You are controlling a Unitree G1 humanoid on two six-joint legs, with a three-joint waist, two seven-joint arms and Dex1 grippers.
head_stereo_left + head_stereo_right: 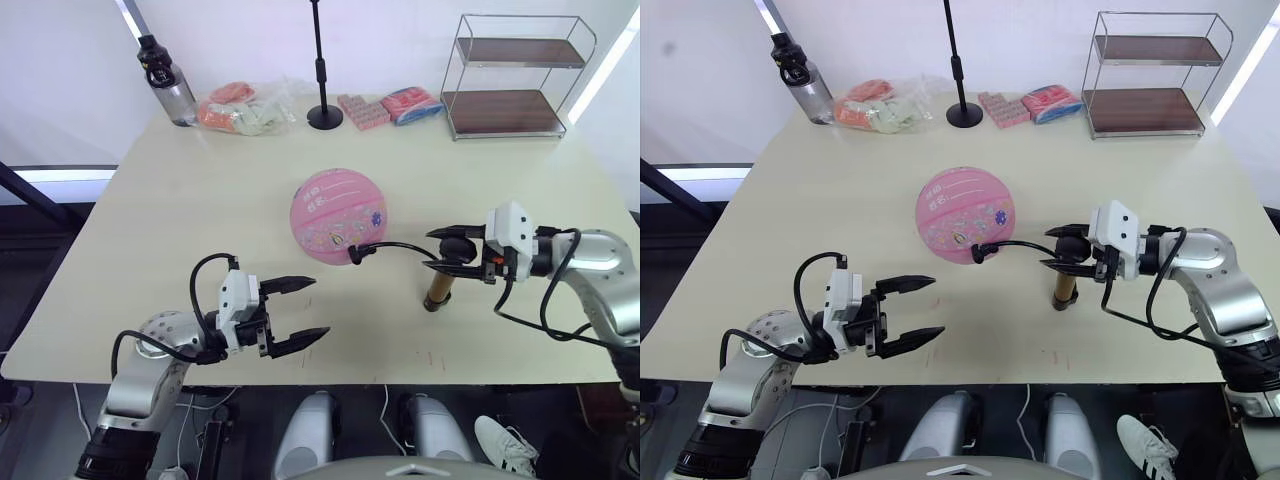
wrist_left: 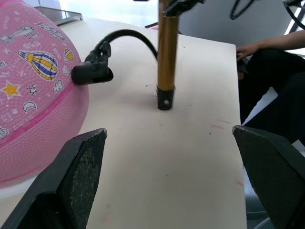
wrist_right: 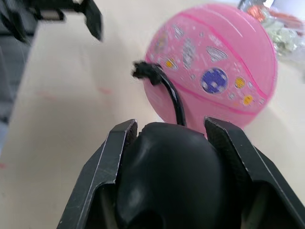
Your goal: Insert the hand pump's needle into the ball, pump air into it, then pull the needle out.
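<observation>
The round pink ball [image 1: 338, 217] rests mid-table. Just right of it the bronze hand pump [image 1: 437, 288] stands upright on the table. My right gripper [image 1: 432, 250] is shut on the pump's black handle [image 3: 167, 167], one finger on each side. A thin black hose [image 1: 395, 246] arcs from the pump's top to the ball, and its black fitting [image 2: 93, 72] presses against the ball's near side. The needle is hidden where fitting and ball meet. In front of the ball near the table's front edge, my left gripper [image 1: 318, 306] is open and holds nothing.
Along the back of the table [image 1: 200, 200] stand a dark water bottle [image 1: 168, 82], a bag of snacks [image 1: 245, 108], a black stand [image 1: 323, 100], two pink packets [image 1: 363, 110] and a wire shelf [image 1: 515, 75]. A person's hand [image 2: 252, 47] rests beyond the table's front edge.
</observation>
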